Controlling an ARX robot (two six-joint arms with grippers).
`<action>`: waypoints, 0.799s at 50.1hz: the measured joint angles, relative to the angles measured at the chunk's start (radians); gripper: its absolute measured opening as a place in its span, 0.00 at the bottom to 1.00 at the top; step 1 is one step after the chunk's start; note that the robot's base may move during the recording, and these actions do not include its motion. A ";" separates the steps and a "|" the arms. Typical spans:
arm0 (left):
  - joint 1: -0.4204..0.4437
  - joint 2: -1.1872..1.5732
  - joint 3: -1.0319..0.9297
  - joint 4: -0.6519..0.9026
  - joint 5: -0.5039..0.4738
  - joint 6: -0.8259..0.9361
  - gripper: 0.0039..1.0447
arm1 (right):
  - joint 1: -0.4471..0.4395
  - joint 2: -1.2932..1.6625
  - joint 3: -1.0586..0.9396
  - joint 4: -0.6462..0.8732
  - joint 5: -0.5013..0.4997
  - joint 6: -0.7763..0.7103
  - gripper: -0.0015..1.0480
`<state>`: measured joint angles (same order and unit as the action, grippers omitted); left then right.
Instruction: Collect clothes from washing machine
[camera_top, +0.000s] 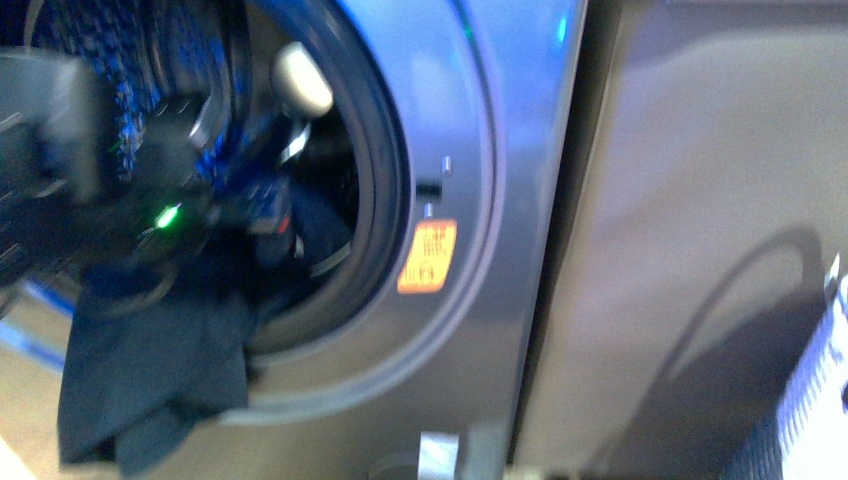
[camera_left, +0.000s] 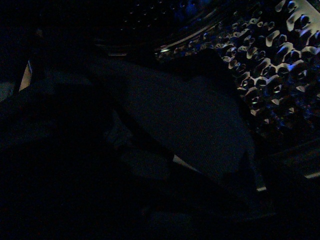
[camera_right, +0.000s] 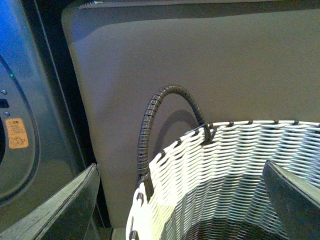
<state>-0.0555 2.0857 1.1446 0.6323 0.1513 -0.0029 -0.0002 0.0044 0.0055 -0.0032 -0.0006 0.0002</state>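
Nearest, just beside the washing machine (camera_top: 500, 150) on the side where its orange sticker (camera_top: 428, 256) sits, stands a woven basket (camera_right: 225, 165) with a pale rim and a dark wrapped handle (camera_right: 150, 125) arching above its edge. The right tool (camera_right: 180, 167) hangs over the basket's mouth, its two grey fingers (camera_right: 65, 200) spread wide apart with only the basket's weave showing between them. At the washing machine's round opening, the clothes (camera_top: 150, 385), one dark navy garment, spill out over the lower rim and hang limp down the grey front, the bottom edge bunched in loose folds. Above that hanging part the left arm (camera_top: 110, 180) reaches into the opening, a green light glowing on its dark body; it is blurred, and the left tool (camera_top: 262, 208) is a dark shape close against the cloth, so I cannot tell whether it is spread or pinching the fabric. The left wrist view is dim: it shows more of the dark cloth lying in a broad fold inside the washing machine, with the perforated steel drum (camera_left: 270, 60) glinting behind it. Farthest back, next to the washing machine past the basket, a plain grey panel (camera_top: 720, 180) rises upright, and the handle's shadow falls on it.
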 joint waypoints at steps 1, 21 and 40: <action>0.000 0.006 0.008 -0.002 -0.002 0.000 0.94 | 0.000 0.000 0.000 0.000 0.000 0.000 0.93; 0.021 0.221 0.332 -0.153 -0.046 0.003 0.94 | 0.000 0.000 0.000 0.000 0.000 0.000 0.93; 0.027 0.393 0.652 -0.485 0.006 -0.006 0.94 | 0.000 0.000 0.000 0.000 0.000 0.000 0.93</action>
<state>-0.0288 2.4786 1.7969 0.1471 0.1574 -0.0090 -0.0002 0.0044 0.0055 -0.0032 -0.0006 0.0002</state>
